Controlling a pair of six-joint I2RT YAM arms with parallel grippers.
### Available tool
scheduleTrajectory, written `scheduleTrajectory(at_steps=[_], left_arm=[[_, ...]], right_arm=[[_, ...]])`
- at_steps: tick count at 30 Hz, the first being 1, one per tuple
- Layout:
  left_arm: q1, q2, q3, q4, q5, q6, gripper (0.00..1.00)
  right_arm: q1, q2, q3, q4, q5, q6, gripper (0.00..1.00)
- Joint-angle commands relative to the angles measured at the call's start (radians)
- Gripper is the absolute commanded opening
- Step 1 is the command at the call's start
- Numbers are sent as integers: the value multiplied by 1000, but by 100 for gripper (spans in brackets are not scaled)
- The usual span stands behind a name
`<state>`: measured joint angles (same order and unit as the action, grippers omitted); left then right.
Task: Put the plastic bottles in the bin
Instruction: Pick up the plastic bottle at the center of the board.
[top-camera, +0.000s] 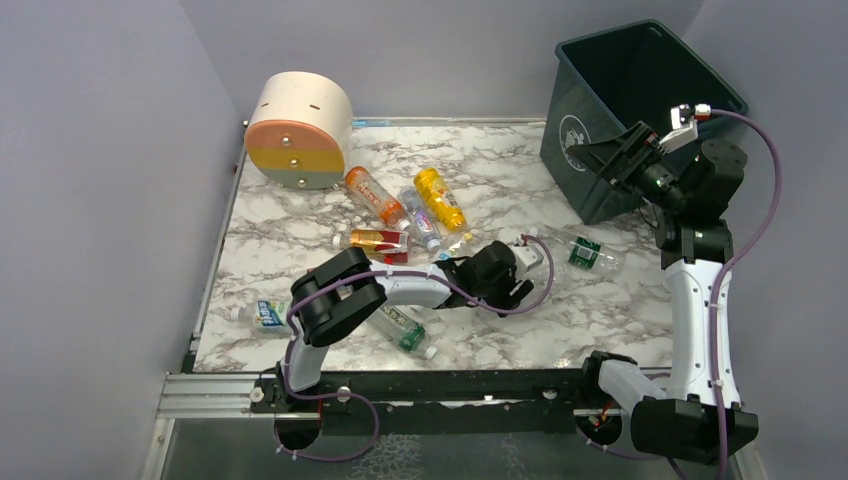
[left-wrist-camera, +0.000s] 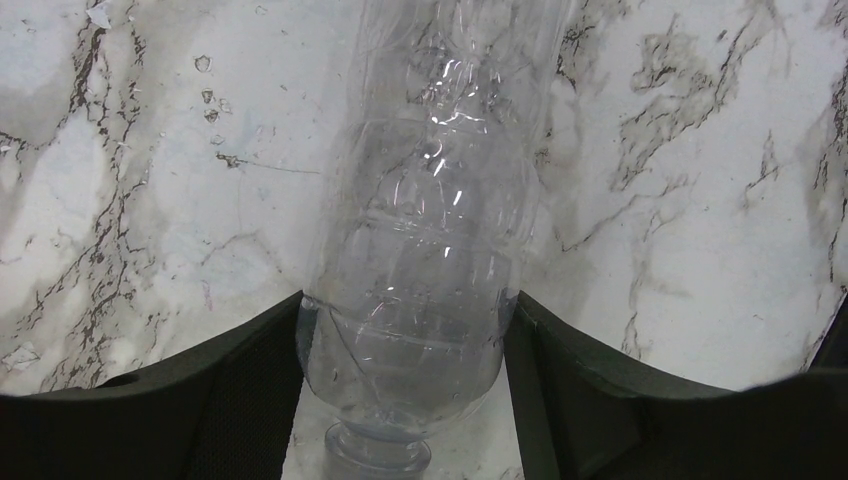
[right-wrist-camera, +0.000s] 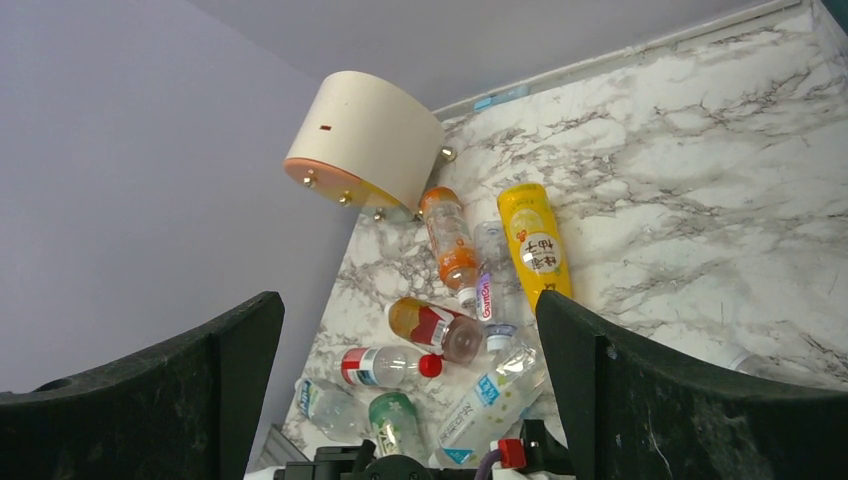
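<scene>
A clear label-less plastic bottle lies on the marble table, neck toward the wrist camera. My left gripper is shut on its shoulder, with both black fingers pressed against its sides. From above, the left gripper sits mid-table over that bottle. Another clear bottle with a green label lies just to its right. My right gripper hangs open and empty in front of the dark teal bin. Orange, yellow and red-labelled bottles lie in a cluster.
A cream cylinder lies on its side at the back left. A blue-labelled bottle and a green one lie near the front edge beside the left arm. Grey walls close in the table on both sides.
</scene>
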<state>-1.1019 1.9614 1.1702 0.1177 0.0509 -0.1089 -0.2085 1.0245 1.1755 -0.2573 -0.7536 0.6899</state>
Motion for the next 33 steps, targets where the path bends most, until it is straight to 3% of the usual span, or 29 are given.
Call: scheduleTrajectory(at_steps=[1,25,33], left_arm=[[-9,-46,7,-11,-21,-9,69],[-5,-452,-182,-72,-157,-49,70],[-3,-612,-237,-104,-215,-61,70]], right_arm=[[4,-7,-8,34,-33,11,100],[17,31,-31,70,-82,40,100],[184,96,-43,97,8,42,100]])
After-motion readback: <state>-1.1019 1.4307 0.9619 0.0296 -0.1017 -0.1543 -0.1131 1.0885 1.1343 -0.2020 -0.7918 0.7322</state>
